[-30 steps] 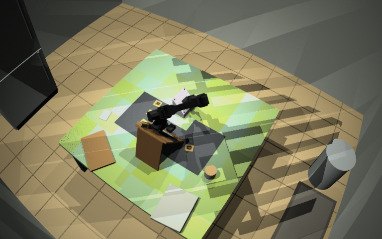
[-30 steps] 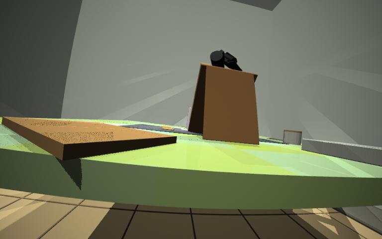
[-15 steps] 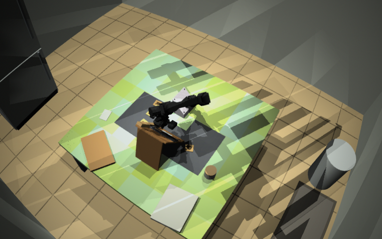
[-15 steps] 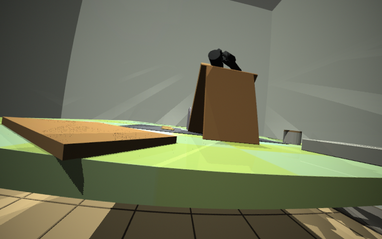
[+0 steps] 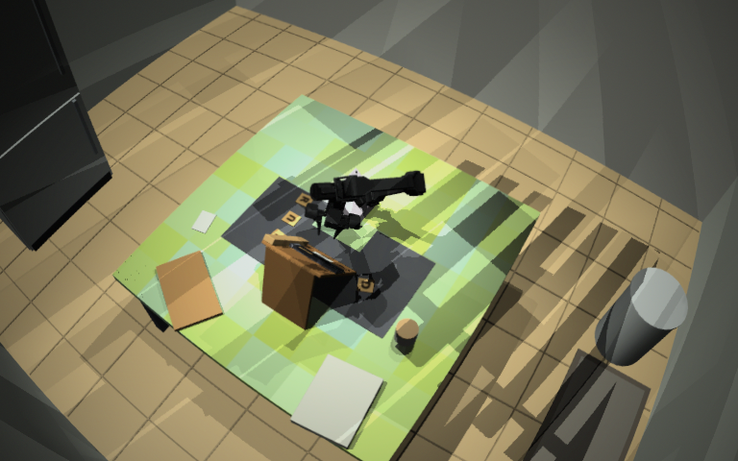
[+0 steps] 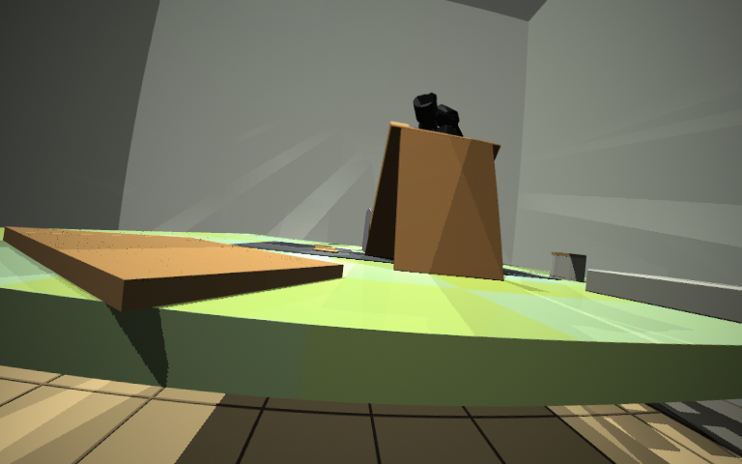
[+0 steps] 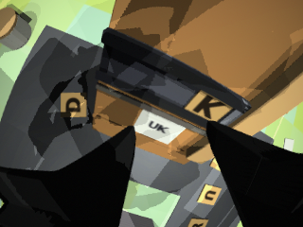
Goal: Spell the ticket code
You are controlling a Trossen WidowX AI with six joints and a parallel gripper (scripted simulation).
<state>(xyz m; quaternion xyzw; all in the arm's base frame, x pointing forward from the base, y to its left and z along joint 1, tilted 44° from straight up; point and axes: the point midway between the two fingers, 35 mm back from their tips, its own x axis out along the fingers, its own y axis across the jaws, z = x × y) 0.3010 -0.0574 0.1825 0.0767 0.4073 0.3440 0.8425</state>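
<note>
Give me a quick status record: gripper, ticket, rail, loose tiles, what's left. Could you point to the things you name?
gripper: open, nothing held (image 5: 327,235) (image 7: 171,127)
ticket: reads UK (image 7: 158,126)
rail: K tile (image 7: 205,106) in it, toward the wrist view's right end
loose on dark mat (image 5: 403,260) (image 6: 273,246) (image 7: 14,142): U tile (image 5: 291,218) (image 7: 209,194), D tile (image 5: 365,284) (image 7: 73,105), R tile (image 5: 304,199) (image 7: 198,223)
left to do: U
K fully home: cannot tell
</note>
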